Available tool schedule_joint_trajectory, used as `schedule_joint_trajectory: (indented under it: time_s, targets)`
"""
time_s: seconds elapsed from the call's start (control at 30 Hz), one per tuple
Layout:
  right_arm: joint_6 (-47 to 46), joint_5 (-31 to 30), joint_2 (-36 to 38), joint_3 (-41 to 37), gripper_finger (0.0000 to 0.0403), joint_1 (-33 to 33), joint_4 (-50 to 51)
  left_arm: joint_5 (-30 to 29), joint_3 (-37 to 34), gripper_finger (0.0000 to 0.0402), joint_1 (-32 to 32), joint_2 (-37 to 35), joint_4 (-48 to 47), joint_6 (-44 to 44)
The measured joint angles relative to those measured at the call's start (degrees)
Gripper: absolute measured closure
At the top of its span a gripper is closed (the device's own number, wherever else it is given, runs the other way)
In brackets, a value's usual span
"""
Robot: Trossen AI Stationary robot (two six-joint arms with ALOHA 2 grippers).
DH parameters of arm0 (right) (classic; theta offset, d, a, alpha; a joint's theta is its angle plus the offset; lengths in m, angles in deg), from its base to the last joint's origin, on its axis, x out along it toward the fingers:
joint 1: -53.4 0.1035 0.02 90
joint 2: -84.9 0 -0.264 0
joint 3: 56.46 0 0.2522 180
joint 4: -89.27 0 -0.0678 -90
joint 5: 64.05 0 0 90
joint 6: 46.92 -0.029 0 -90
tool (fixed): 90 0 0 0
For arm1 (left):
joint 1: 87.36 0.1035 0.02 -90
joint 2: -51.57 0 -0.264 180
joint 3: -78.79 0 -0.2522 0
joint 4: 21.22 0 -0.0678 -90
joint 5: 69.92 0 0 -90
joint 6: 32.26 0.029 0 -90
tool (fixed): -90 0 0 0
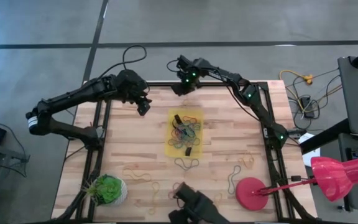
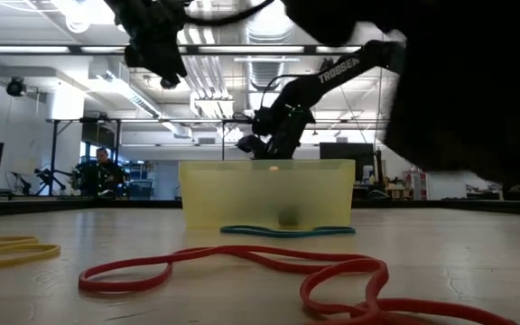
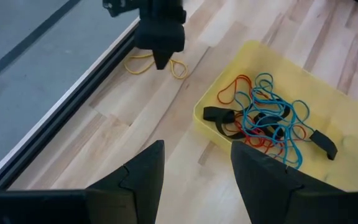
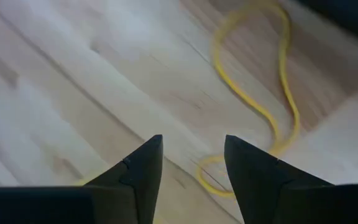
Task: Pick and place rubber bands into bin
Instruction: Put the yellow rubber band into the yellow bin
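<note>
The bin [image 1: 174, 149], a shallow yellow tray at the table's middle, holds a tangle of red, blue and black rubber bands [image 3: 266, 115]. More rubber bands lie loose on the wood toward the near edge [image 1: 186, 163], [image 1: 138, 176], [image 2: 242, 269]. My right gripper [image 4: 191, 177] is open at the table's far edge [image 1: 180, 87], pointing down just over a yellow rubber band [image 4: 263, 106] that lies flat on the wood. My left gripper [image 3: 194, 180] hangs open above the table, left of and beyond the bin [image 1: 144, 109], with nothing between its fingers.
A green plant ball [image 1: 108, 190] stands at the near left corner and a round red disc [image 1: 251, 193] at the near right. A dark device [image 1: 194, 208] sits at the near edge. Black frame rails [image 1: 101, 134] run along the table's sides.
</note>
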Motion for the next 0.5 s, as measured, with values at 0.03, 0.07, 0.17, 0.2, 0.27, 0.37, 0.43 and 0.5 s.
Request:
schedule_joint_trajectory:
  time_s: [0.03,0.07,0.17,0.2,0.27,0.37,0.43,0.5]
  targets:
    - [-1.01,0.38,0.00,-0.88,0.0243,-0.19,0.13,-0.01,0.00,0.0231,0.00,-0.06,0.00,0.00]
    - [-2.05,1.18,0.00,-1.80,0.0243,-0.31,0.19,-0.02,0.00,0.0231,0.00,-0.11,0.00,0.00]
    - [-3.90,3.02,-0.07,-4.27,0.0243,-0.62,0.14,-0.02,0.00,0.0231,0.00,-0.16,0.00,-0.04]
    - [-3.94,3.10,-0.09,-4.73,0.0243,-0.62,0.26,0.00,0.00,0.0231,0.00,-0.18,0.00,-0.04]
    - [-3.99,3.22,-0.09,-5.08,0.0243,-0.71,0.50,0.00,0.00,0.0231,0.00,-0.22,0.00,-0.07]
    - [-4.05,3.18,-0.09,-5.23,0.0243,-0.98,0.27,-0.01,0.00,0.0231,0.02,-0.25,0.00,-0.21]
    - [-4.21,3.09,-0.09,-5.23,0.0243,-1.10,0.01,-0.01,0.00,0.0231,0.01,-0.25,0.00,-0.24]
    - [-4.31,2.62,-0.09,-5.06,0.0243,-1.22,0.04,0.00,0.00,0.0231,0.00,-0.25,0.00,-0.33]
